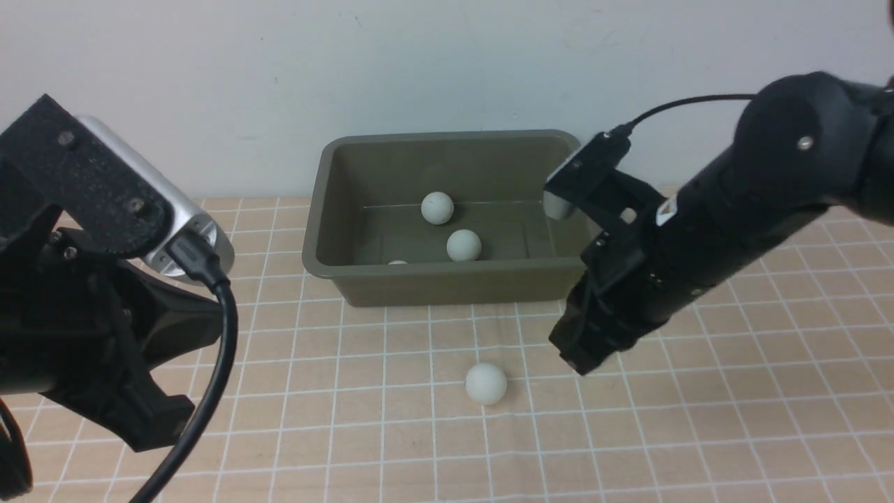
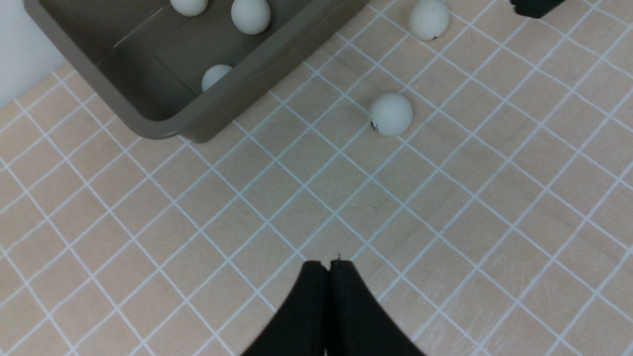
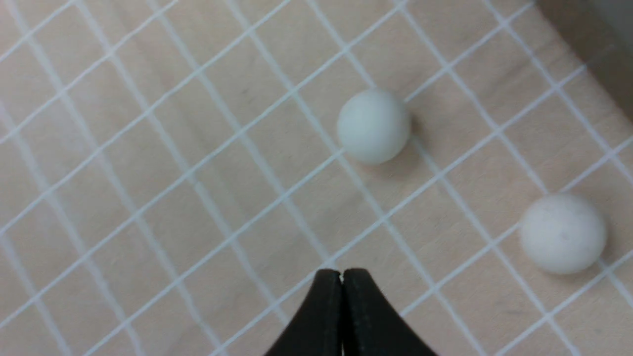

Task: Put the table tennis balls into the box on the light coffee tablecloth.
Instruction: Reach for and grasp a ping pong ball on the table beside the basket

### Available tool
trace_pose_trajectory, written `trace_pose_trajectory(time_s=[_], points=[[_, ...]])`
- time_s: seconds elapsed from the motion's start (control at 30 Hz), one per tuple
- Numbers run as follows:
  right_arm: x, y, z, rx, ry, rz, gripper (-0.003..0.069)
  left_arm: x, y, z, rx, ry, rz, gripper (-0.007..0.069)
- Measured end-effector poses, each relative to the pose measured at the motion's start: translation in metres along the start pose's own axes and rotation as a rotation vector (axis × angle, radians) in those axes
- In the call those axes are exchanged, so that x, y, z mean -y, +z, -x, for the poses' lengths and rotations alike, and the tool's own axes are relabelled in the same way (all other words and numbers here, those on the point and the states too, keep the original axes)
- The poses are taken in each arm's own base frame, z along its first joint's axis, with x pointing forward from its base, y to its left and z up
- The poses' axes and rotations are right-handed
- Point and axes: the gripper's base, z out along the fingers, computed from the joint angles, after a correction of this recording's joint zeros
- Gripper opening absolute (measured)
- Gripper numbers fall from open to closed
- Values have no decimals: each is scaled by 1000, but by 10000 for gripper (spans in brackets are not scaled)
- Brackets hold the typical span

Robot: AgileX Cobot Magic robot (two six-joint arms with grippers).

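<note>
the right gripper (image 1: 576, 358), jaws clenched together on nothing, hangs well above the light coffee tablecloth (image 1: 698, 419), in front of the right end of the box (image 1: 447, 288). the left gripper (image 2: 329, 264) is likewise pressed closed and holds nothing, its black tips meeting over bare cloth well apart from the box. we see the peach-beige cloth with its white grid running back to a pale wall (image 1: 447, 56). the olive-grey box stands upright on the cloth at the far side, near that wall. of the table tennis balls, we count three on the box floor: a back ball (image 1: 437, 207), a middle ball (image 1: 464, 245), and a front ball (image 1: 397, 263) half hidden by the near wall. a loose ball (image 1: 485, 383) lies on the cloth before the box, near the right gripper. the left wrist view shows a second loose ball (image 2: 429, 19) beyond it, closer to the right gripper.
</note>
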Motion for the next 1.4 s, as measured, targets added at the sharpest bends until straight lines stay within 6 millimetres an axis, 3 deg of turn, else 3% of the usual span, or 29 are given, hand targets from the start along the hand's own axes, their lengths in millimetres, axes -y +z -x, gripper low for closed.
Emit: trace_pose_trajectory(time_s=[0.2,0.4,0.5,0.87,1.07,1.4], points=[[5,23,15,50,1,5,70,0,0,0,0,2,3,-69],[8,55,13,21,13,69,274,-2,0,-1,-11,21,24,-69],[11,68,11,4,18,72,343,-2,0,-1,-13,18,25,-69],[21,97,24,0,40,97,372,-1,0,-4,-39,7,16,-69],[22,110,21,-27,43,106,372,-1,0,-5,-55,7,8,-69],[11,138,17,-104,-18,108,371,-1,0,-5,-56,6,8,-69]])
